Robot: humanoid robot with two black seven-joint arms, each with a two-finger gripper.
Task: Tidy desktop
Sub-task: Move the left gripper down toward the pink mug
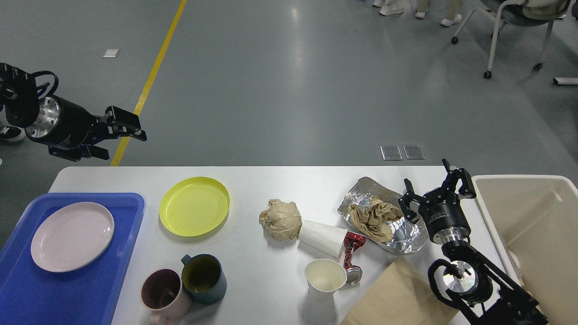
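Sorting looks barely begun on the desktop (253,180), which fills the lower view; nearest lie a flat brown paper bag (397,295), an upright white paper cup (323,279), two glazed mugs (185,284). Right gripper (431,192), jaws apart and empty, hovers beside the crinkled foil tray (406,234) holding wadded paper; likely next move: grab that, drop it in the smooth beige bin (533,216). Left gripper (131,128), jaws apart, hangs off past the far edge; pink plate (72,235) sits in the blue tray (90,289), yellow plate (194,206) doesn't.

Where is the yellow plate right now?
In the head view, the yellow plate lies flat on the left half of the white desktop, just right of the blue tray and behind the two mugs.
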